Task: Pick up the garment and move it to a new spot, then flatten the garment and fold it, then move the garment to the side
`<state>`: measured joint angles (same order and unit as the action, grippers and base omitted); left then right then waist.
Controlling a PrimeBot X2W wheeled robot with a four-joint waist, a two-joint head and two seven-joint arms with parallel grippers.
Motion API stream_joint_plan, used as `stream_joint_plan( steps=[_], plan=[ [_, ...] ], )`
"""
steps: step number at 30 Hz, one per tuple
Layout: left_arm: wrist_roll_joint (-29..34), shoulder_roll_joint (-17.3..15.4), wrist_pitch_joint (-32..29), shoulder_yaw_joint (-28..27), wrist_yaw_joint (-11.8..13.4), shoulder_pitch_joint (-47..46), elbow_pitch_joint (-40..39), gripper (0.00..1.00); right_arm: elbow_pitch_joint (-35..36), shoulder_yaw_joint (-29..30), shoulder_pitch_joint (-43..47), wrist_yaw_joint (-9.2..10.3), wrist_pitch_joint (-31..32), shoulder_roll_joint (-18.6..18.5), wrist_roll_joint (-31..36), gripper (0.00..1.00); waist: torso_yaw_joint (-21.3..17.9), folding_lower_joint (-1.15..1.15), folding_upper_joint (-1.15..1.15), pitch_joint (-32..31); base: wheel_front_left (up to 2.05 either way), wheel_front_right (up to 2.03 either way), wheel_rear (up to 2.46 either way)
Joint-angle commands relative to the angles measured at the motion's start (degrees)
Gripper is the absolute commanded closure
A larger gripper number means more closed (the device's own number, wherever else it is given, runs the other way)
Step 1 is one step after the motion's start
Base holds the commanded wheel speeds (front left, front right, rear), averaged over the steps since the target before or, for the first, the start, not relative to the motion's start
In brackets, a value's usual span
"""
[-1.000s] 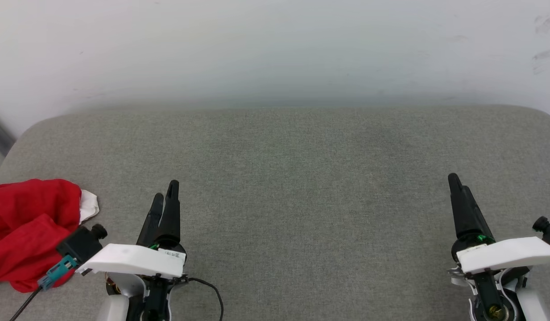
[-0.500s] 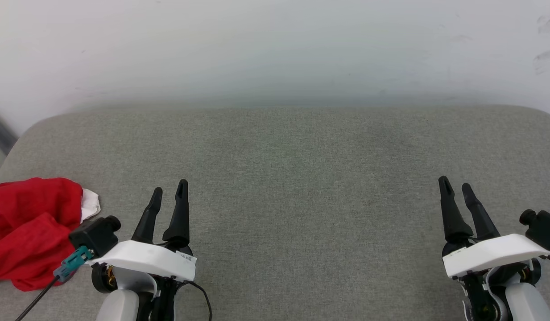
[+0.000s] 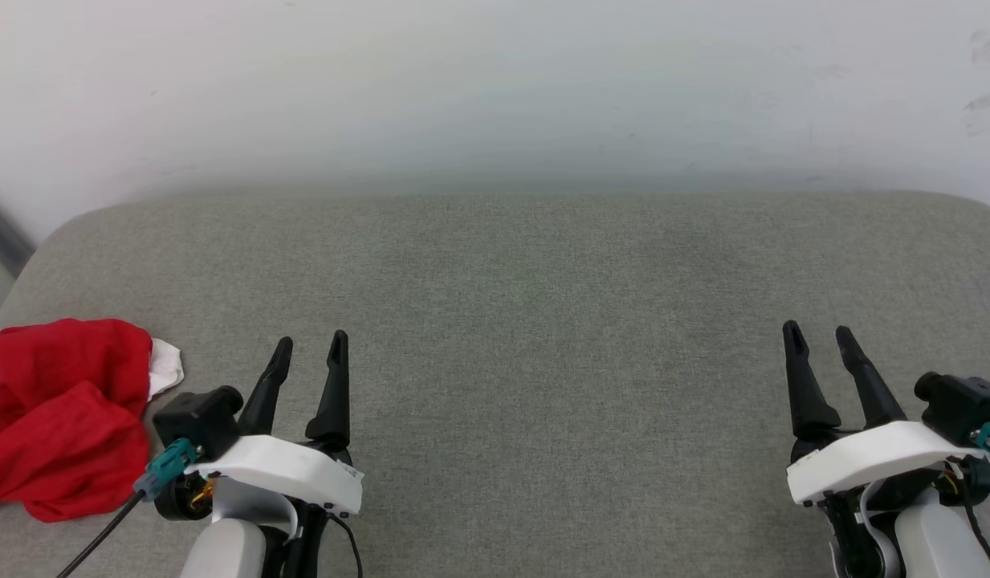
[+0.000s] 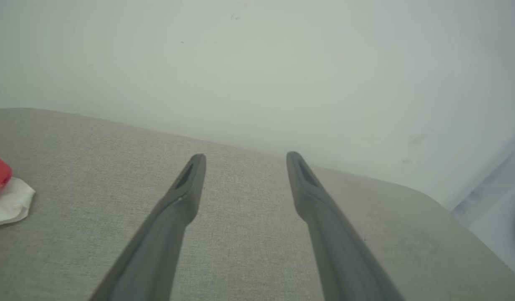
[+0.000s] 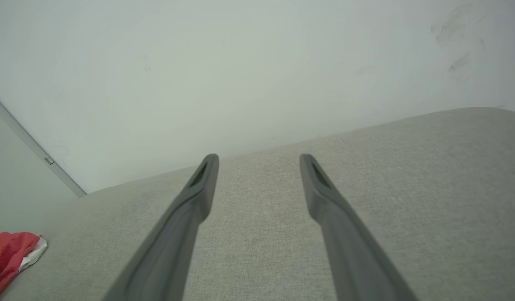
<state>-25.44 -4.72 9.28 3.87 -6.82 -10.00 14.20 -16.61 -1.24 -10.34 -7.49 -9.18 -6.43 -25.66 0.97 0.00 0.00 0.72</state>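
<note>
My left pincer (image 3: 311, 341) and right pincer (image 3: 817, 331) were held raised at the near edge of the grey cushion (image 3: 543, 305), fingers spread wide, nothing between them. I read that as a ready stance, the middle kept free for laying cloth out. The garment (image 3: 61, 417) lay crumpled at the cushion's far left, a white sleeve (image 3: 165, 365) poking out. It was near my left pincer's outer side, not touching and off the fingers' line, and well apart from my right pincer.

No lettering on the garment (image 3: 61, 433) is readable.
</note>
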Motion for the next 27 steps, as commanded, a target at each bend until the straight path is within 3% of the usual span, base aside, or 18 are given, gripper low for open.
stream_joint_plan(
  steps=[1,27],
  plan=[
    [1.41,-0.31,0.45,0.26,0.20,-1.35,-0.22,0.00,0.09,0.07,-1.33,0.00,-0.57,0.01,1.41,0.00,0.02,0.00,0.00,-0.01,0.00,0.00,0.00],
    [13.71,0.14,3.76,0.03,0.90,-1.81,3.39,0.00,-0.70,0.43,-1.76,0.01,-0.99,0.54,14.97,0.00,0.33,0.00,0.00,-0.15,0.00,0.00,0.00]
  ],
)
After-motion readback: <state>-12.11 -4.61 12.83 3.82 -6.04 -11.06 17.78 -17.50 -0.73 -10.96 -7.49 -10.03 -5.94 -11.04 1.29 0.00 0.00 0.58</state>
